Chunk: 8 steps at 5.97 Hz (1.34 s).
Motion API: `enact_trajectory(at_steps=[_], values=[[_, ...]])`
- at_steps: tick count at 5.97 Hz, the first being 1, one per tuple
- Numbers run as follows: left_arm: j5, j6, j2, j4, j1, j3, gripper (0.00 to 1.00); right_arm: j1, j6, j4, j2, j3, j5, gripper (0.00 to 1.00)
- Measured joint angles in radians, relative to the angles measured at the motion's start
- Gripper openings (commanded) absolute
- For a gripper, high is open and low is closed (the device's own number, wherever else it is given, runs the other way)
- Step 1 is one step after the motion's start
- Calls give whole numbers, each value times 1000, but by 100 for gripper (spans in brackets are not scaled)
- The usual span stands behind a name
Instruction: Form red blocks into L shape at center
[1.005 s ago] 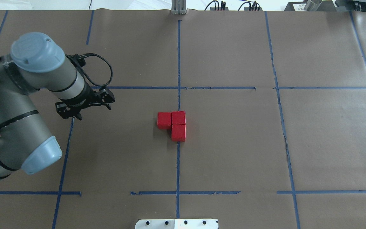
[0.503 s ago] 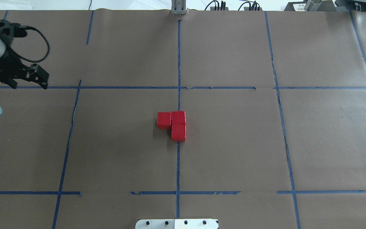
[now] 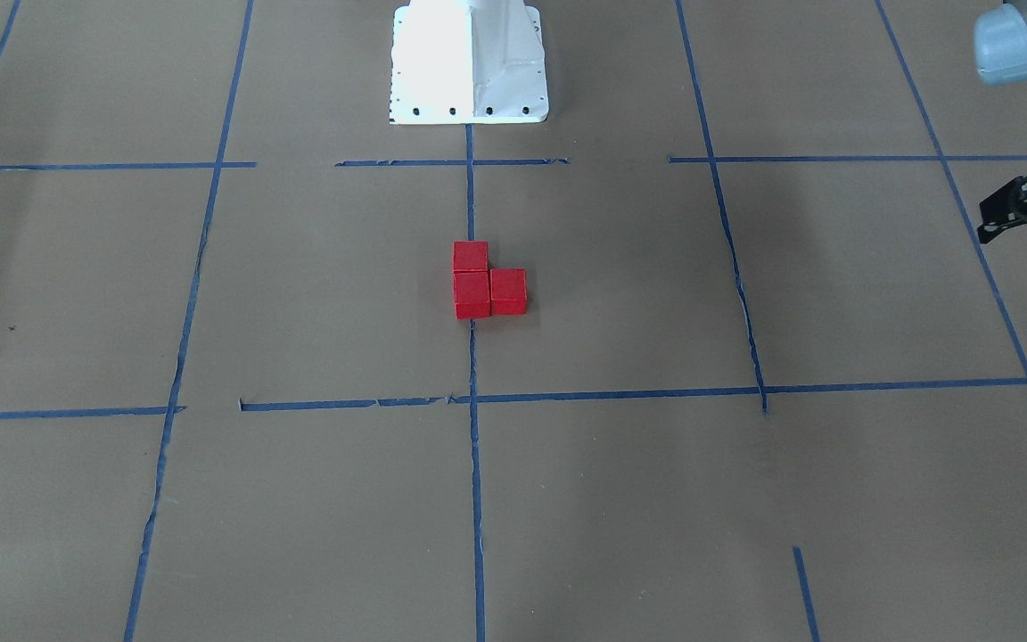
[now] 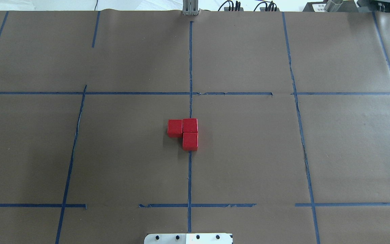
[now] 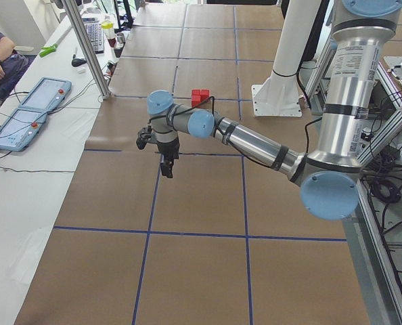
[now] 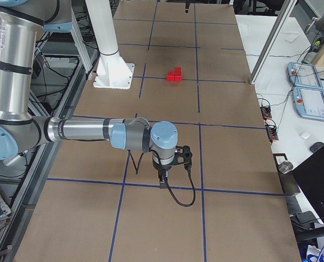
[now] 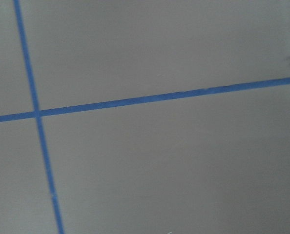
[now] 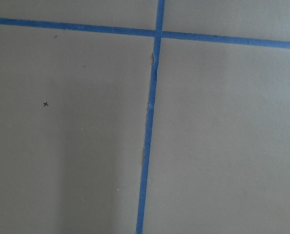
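Note:
Three red blocks (image 4: 190,141) (image 4: 190,125) (image 4: 175,127) lie touching in an L on the center square (image 4: 130,156), astride its blue tape line (image 4: 189,176). They also show in the front view (image 3: 472,294), the left view (image 5: 199,97) and the right view (image 6: 175,75). My left gripper (image 3: 1026,214) hangs at the front view's right edge, far from the blocks. It looks open and empty, as it does in the left view (image 5: 157,154). My right gripper (image 6: 162,180) shows only in the right view, far from the blocks. I cannot tell whether it is open or shut.
The white robot base (image 3: 469,62) stands at the table's near edge (image 4: 188,238). Teach pendants (image 5: 35,112) (image 6: 309,93) lie on side tables beyond the paper. An aluminium post (image 5: 86,47) stands at the far edge. Both wrist views show only paper and tape.
My left arm has drawn back to the left and has left the overhead view. The three red blocks have not moved.

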Motion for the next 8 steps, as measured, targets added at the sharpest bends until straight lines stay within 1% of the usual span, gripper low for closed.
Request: enact_trajectory(at_steps=[1,2,3,4,5,8], values=[[-2,124,44,-7,-77,50,100,0,4,0,0,0,0,100],[-5,179,89,-28,-134,76,100,0,5,1,0,0,-1,100],[-33,190,128,-53,-162,80,100,0,5,1,0,0,-2,100],[-67,190,147,-64,-171,79,100,0,5,1,0,0,-1,100],[-81,174,151,-68,-173,77,100,0,5,1,-1,0,-1,100],[-83,124,136,-86,-172,54,100,0,6,1,-3,0,-1,100]])
